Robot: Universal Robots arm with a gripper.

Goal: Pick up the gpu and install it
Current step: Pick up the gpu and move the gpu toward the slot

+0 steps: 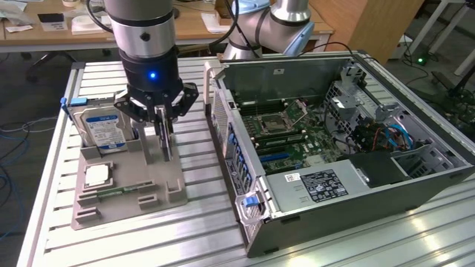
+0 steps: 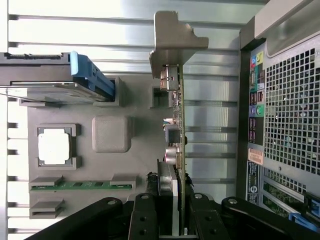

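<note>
Firmly, the gripper (image 1: pixel 162 125) is clamping the gpu (image 2: pixel 177 125) in its jaws, the card standing edge-on over the grey tray (image 1: pixel 141 186) beside the open computer case (image 1: pixel 415 189); thin and dark, it is showing a silver bracket (image 2: pixel 172 40).

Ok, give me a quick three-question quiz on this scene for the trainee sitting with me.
1. True or false: the gripper is closed on the gpu.
2. What stands upright in the grey tray, on the exterior view's left of the gripper? A) hard drive B) fan C) power supply
3. Is the side of the computer case open or covered?
Key: 1 true; 2 A; 3 open, the motherboard shows inside.
</note>
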